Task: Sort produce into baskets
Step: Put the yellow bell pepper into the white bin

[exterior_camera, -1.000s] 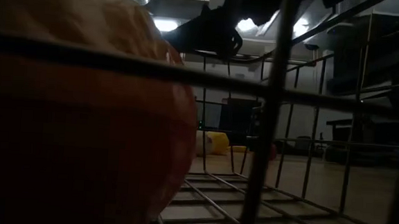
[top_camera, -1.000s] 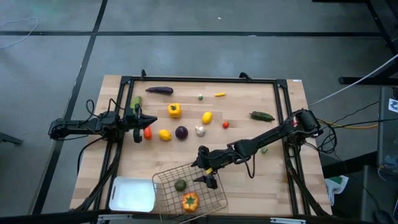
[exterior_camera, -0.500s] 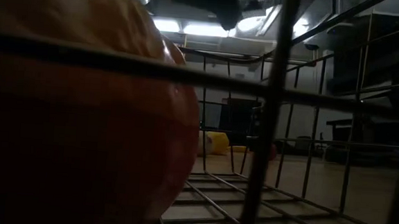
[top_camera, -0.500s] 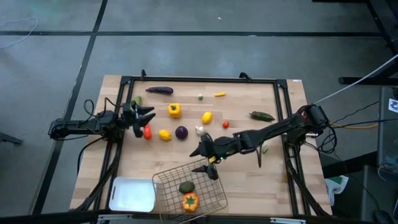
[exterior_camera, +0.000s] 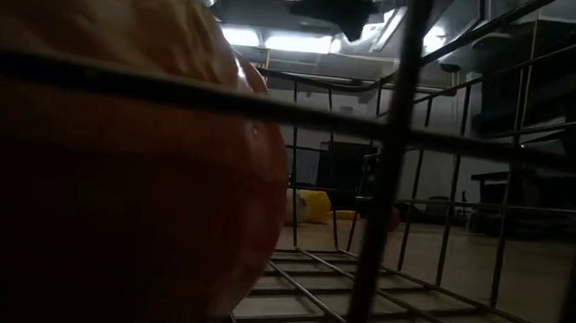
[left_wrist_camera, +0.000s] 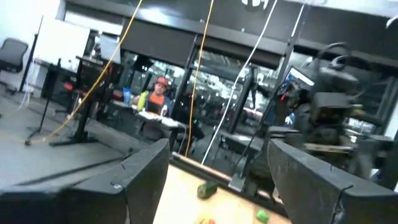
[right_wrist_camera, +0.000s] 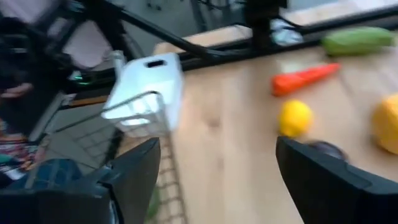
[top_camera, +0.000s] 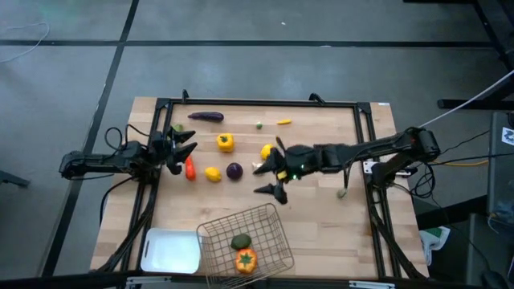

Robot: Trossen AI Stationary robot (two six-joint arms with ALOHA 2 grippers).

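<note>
The wire-mesh basket [top_camera: 245,241] stands near the table's front edge. In it lie an orange pepper [top_camera: 245,259] and a green piece [top_camera: 239,240]. The white tray [top_camera: 171,250] stands on its left. My right gripper [top_camera: 267,178] hangs open and holds nothing. It is above the table's middle, close to the purple onion [top_camera: 234,170] and a lemon [top_camera: 267,150]. My left gripper [top_camera: 183,143] is open at the left edge, above the red piece [top_camera: 190,168], and tipped upward [left_wrist_camera: 217,158]. An eggplant [top_camera: 206,116], a yellow pepper [top_camera: 226,142] and another lemon [top_camera: 213,172] lie on the wood.
A black frame [top_camera: 257,103] runs round the table. Small green [top_camera: 259,124] and yellow [top_camera: 283,122] pieces lie near the far edge, and a green piece [top_camera: 341,193] on the right. The low view looks through the basket's wires [exterior_camera: 400,138] past the orange pepper [exterior_camera: 118,151].
My right gripper has risen from above the basket and gone toward the table's far edge, to the middle, staying open. My left gripper has opened and tipped its fingers upward, staying at the left edge.
</note>
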